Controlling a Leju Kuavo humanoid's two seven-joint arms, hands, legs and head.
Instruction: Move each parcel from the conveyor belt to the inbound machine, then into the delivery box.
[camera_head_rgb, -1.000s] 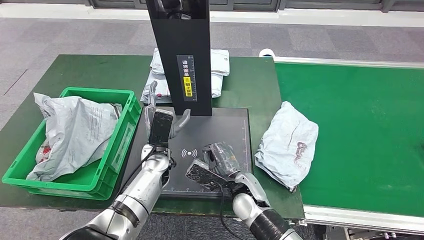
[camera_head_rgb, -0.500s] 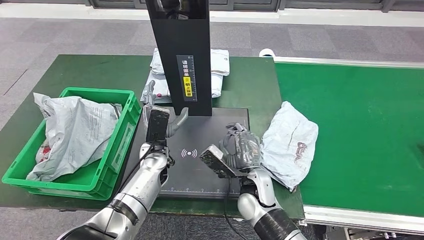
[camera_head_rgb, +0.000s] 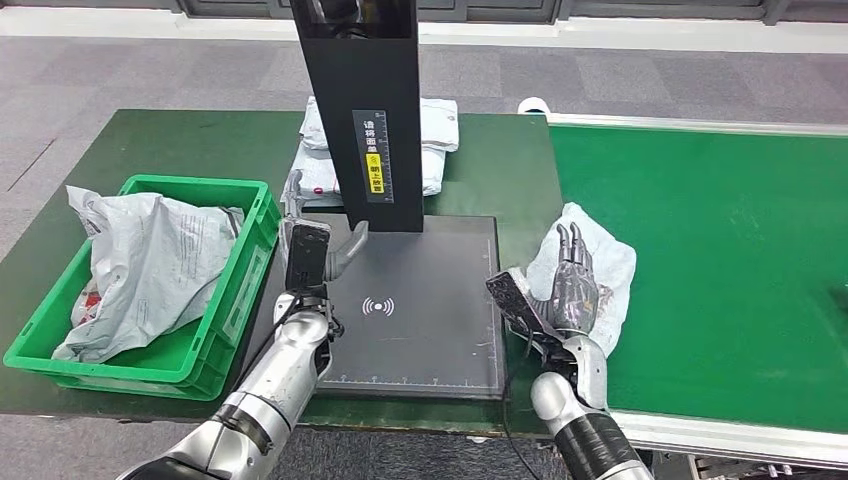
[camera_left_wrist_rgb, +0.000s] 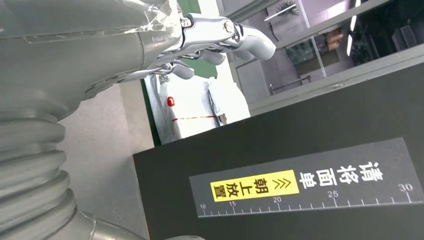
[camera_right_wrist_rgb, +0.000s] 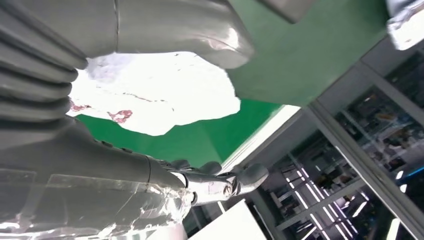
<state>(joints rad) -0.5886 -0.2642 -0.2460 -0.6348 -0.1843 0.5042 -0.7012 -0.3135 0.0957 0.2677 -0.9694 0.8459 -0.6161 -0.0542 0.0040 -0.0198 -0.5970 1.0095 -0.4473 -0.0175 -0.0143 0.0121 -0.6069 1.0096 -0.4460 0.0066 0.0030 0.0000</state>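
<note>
Right hand (camera_head_rgb: 570, 285) hovers fingers spread over the parcel (camera_head_rgb: 600, 262); left hand (camera_head_rgb: 310, 255) raised, open.

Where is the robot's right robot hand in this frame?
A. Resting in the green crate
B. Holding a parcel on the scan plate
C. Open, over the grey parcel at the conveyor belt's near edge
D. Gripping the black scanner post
C: the right robot hand has its fingers spread and holds nothing, and it is over the grey parcel at the edge of the conveyor belt.
</note>
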